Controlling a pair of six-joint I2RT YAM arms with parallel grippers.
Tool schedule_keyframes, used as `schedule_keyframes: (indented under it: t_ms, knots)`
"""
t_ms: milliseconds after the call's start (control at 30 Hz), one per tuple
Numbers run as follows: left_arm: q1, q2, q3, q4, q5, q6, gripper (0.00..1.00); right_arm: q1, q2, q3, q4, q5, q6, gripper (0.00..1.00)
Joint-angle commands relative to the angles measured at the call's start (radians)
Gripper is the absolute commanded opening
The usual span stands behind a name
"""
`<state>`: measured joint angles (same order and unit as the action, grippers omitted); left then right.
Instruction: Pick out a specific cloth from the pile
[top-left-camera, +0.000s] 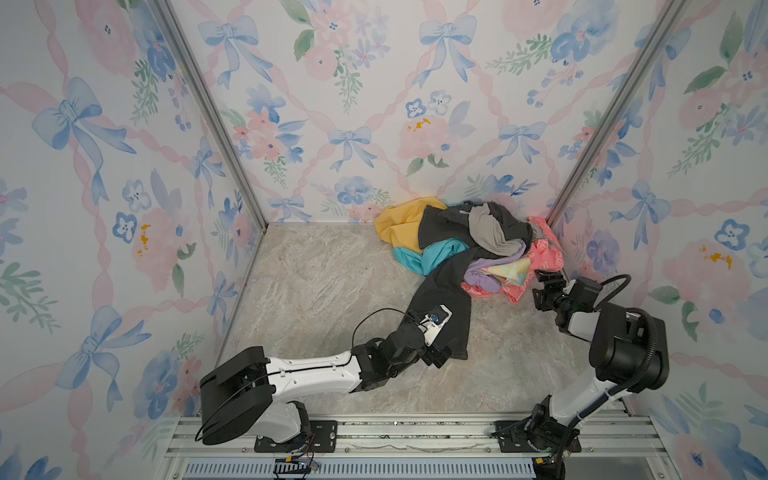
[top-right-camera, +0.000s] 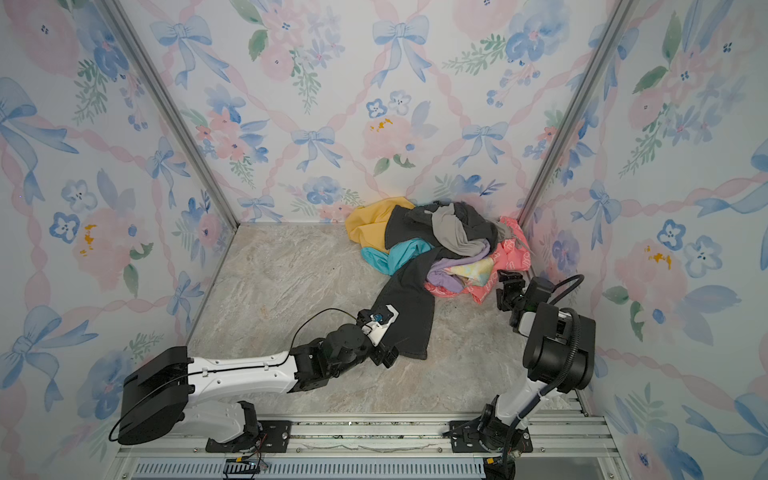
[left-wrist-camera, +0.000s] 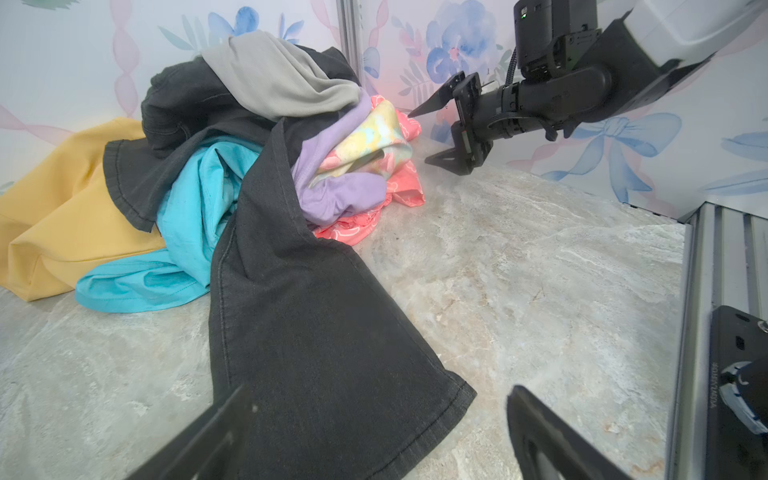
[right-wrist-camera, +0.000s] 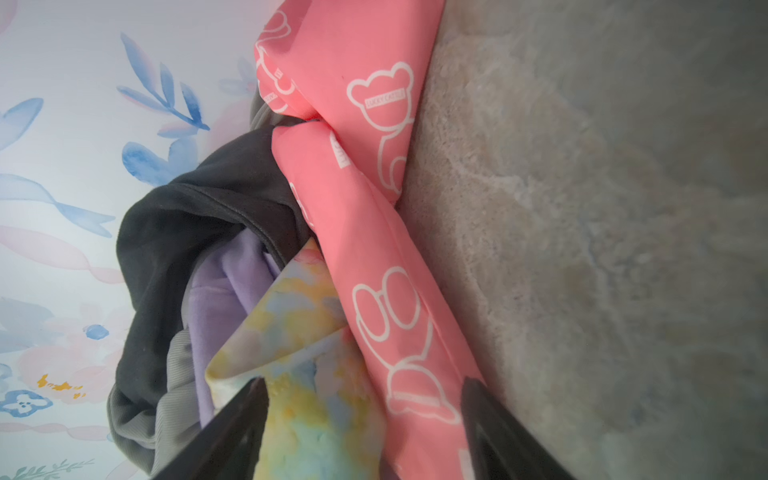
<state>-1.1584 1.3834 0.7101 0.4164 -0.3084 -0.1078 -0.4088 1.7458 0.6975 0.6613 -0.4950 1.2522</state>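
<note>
1. Pile (top-left-camera: 465, 243) of jumbled clothes on the worktop (top-left-camera: 324, 274): mustard yellow, teal, dark grey, light grey and lavender pieces, seen in both top views.
2. Cloth (top-left-camera: 545, 254), coral-pink with white outline bears, sits at the pile's right edge, partly under the other pieces. One part shows at the pile's far right corner and another fold spills out at its near right foot. The tie-dye piece (top-left-camera: 510, 270) lies on top of it.
3. Right gripper (top-left-camera: 544, 289) hangs just beside the pile's right edge, pointed into it. Its jaws stand apart. In the right wrist view a long fold of the cloth (right-wrist-camera: 374, 232) and an edge of the tie-dye piece (right-wrist-camera: 299, 345) lie between them, and nothing is pinched.
4. Dark grey trouser leg (top-left-camera: 446, 299) runs out of the pile's near side, flat on the worktop.
5. Left gripper (top-left-camera: 438, 355) is low at the hem end of that trouser leg, well away from the pile's body. Its jaws are spread wide. In the left wrist view the hem (left-wrist-camera: 415, 407) lies between them, ungripped.
</note>
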Motion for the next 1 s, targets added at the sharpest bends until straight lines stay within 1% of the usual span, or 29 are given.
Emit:
schedule_keyframes:
  t_ms: [0,233,467,767,967]
  knots:
    - [-0.009,-0.001,0.019,-0.005,-0.014,0.014,0.97,0.013,0.045,0.053,-0.009,0.026,-0.025,0.76]
    - [-0.009,-0.01,0.02,-0.007,-0.022,0.018,0.98,0.02,0.096,0.124,-0.091,0.054,-0.09,0.76]
    - [-0.008,-0.03,0.017,-0.005,-0.021,0.022,0.98,0.042,0.133,0.216,-0.217,0.094,-0.186,0.76]
    - [-0.006,-0.087,-0.013,0.037,0.072,0.018,0.98,0.046,0.194,0.27,-0.198,0.102,-0.204,0.73]
    - [-0.007,-0.09,-0.015,0.039,0.074,0.017,0.98,0.06,0.23,0.316,-0.228,0.127,-0.229,0.72]
